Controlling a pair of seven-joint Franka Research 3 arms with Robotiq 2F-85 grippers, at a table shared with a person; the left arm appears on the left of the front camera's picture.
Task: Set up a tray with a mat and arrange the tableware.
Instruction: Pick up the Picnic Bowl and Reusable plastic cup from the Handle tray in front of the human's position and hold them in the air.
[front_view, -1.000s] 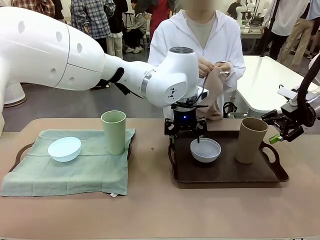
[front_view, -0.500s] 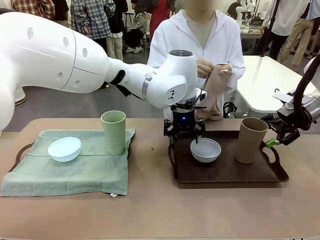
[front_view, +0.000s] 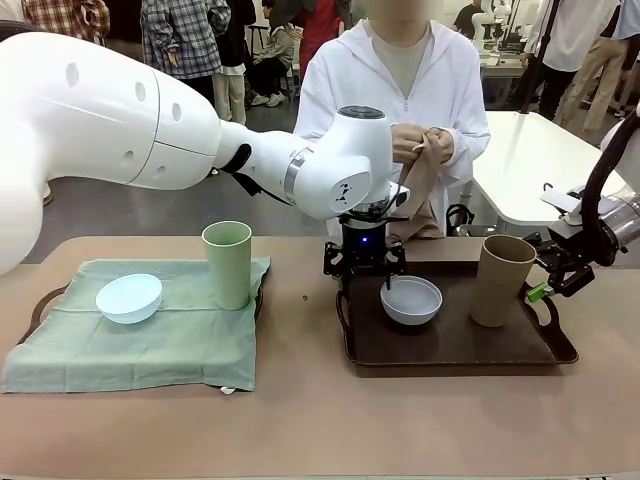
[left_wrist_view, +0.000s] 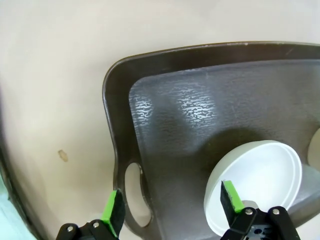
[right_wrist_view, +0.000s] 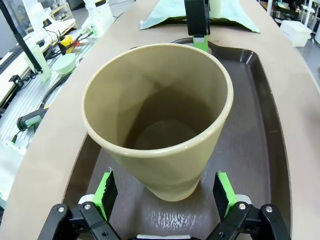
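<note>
Tableware is distributed over 2 trays on the table. On the robot's left, a tray is covered by a green mat; only its dark handle and rim show at the mat's edges. The pale blue bowl rests on the mat's left half. The light green tumbler stands upright on the mat near its far right corner, apart from the bowl.

At centre-right, a dark brown tray lies bare, with no mat in it. The greyish white bowl sits in its left half. The tan brown tumbler stands upright in its right half, well apart from the bowl.

The left gripper points down over the brown tray's far left corner with its fingers spread wide and nothing between them. In the left wrist view, 1 green pad is above the bowl's rim and the other is over the tray's handle cut-out. Contact with the bowl cannot be confirmed.

The right gripper is level with the tan brown tumbler, just to its right, with a gap between them. Its fingers are spread apart. In the right wrist view, the tumbler's base appears between the 2 pads, with clearance on each side.

At the far side, a person holds a tan cloth in both hands at chest height.
</note>
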